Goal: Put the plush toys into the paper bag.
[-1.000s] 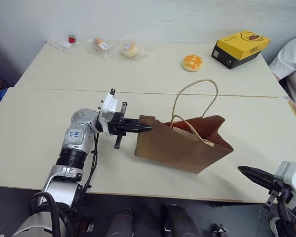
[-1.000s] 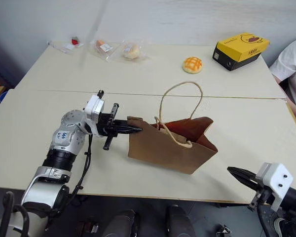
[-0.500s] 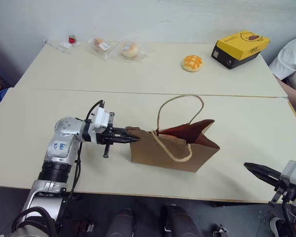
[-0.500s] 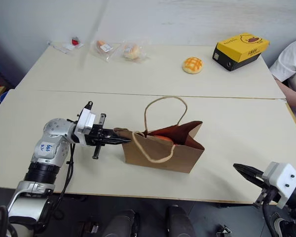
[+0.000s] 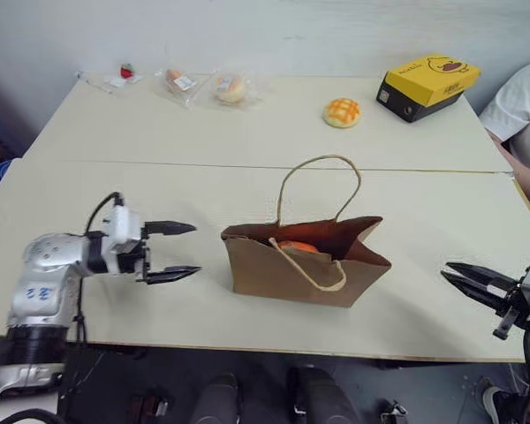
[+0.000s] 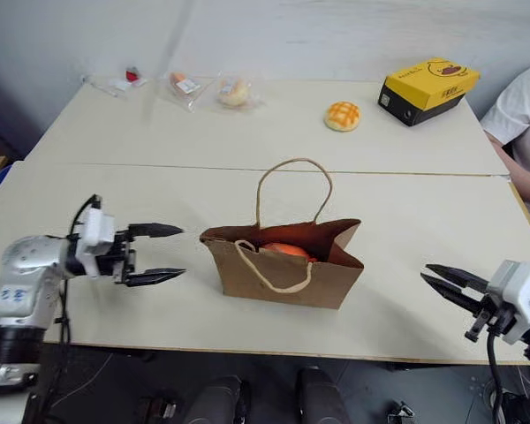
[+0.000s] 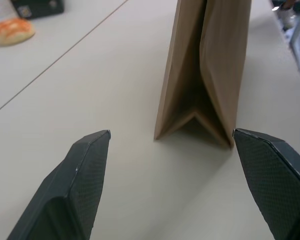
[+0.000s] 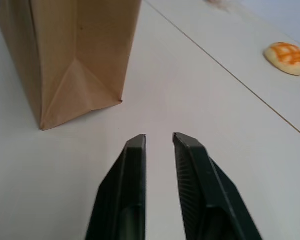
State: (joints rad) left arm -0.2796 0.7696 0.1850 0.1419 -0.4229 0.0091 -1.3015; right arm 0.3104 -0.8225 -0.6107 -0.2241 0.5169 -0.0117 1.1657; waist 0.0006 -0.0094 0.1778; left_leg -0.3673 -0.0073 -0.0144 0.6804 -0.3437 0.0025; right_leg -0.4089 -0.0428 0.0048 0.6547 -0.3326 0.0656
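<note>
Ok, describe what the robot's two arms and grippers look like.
The left arm is silver-grey metal with black ribbed joints, a small blue-lettered label and a looping black cable. Its white wrist block carries the left gripper, two tapering black fingers. The right gripper has the same black fingers on a white block, with a black cable below.

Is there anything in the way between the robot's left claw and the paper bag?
No. The left gripper is open, pointing at the paper bag, with bare table between them. An orange plush toy already sits inside the bag.
</note>
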